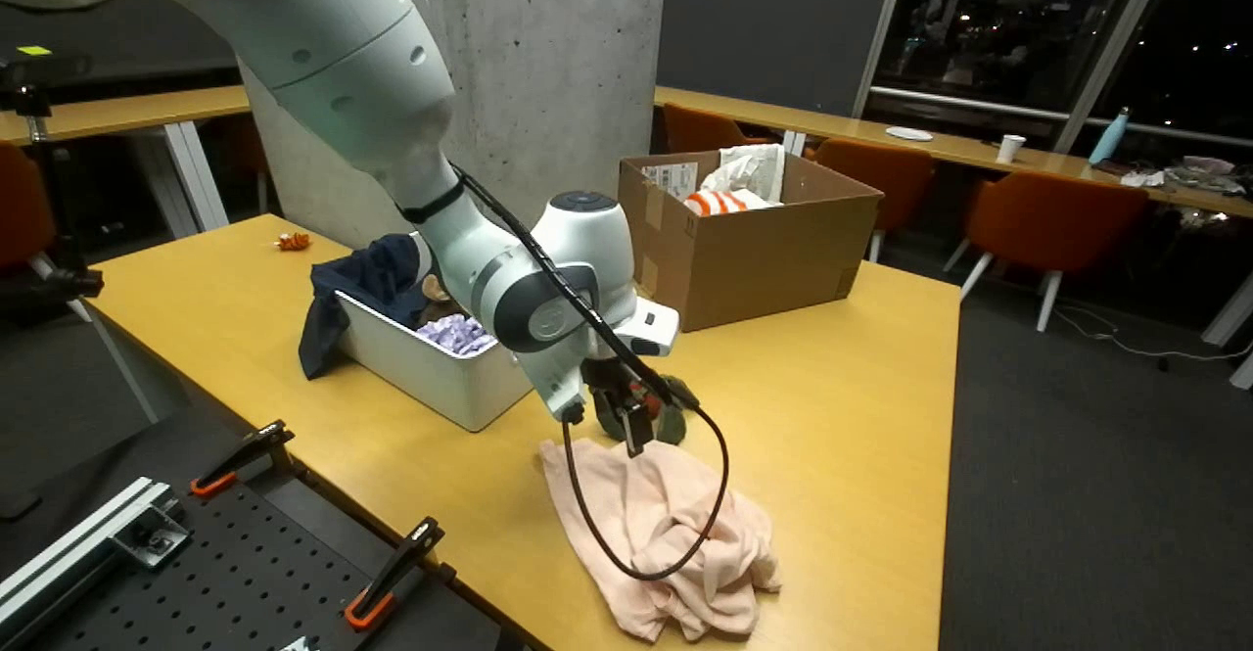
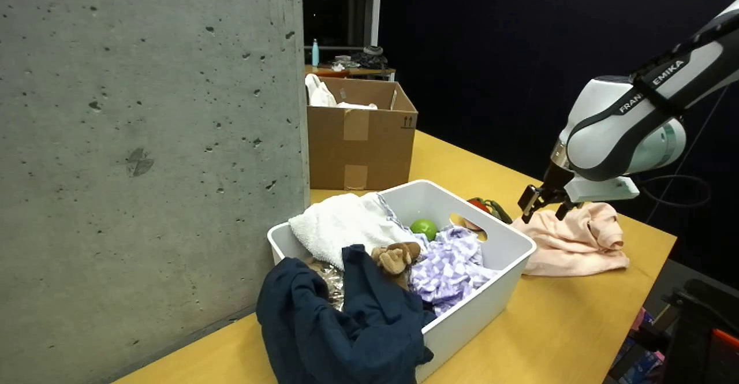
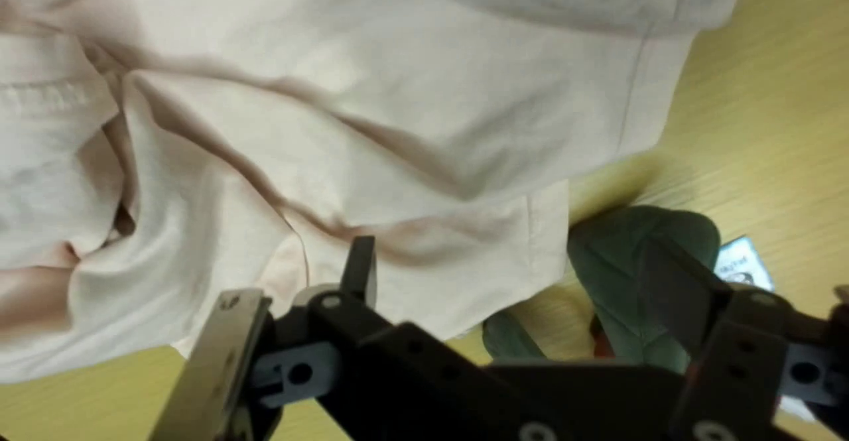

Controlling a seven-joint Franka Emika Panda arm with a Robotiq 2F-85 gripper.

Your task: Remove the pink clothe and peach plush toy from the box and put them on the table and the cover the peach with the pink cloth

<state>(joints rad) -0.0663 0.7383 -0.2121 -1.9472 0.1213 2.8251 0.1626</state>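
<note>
The pink cloth [image 1: 671,529] lies rumpled, the plush toy [image 3: 617,275] just beside it; the gripper [image 2: 543,215] hangs above the cloth's edge, jaws apart.

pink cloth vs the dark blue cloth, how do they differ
The pink cloth lies on the table; the dark blue cloth drapes over the rim of the white bin. The pink cloth is pale, the dark blue cloth deep-toned. Both are rumpled.

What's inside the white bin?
In an exterior view, the white bin holds a white towel, lime, purple checked cloth, brown plush, shiny wrapping and part of a navy cloth. Whatever lies beneath them is covered.
</note>
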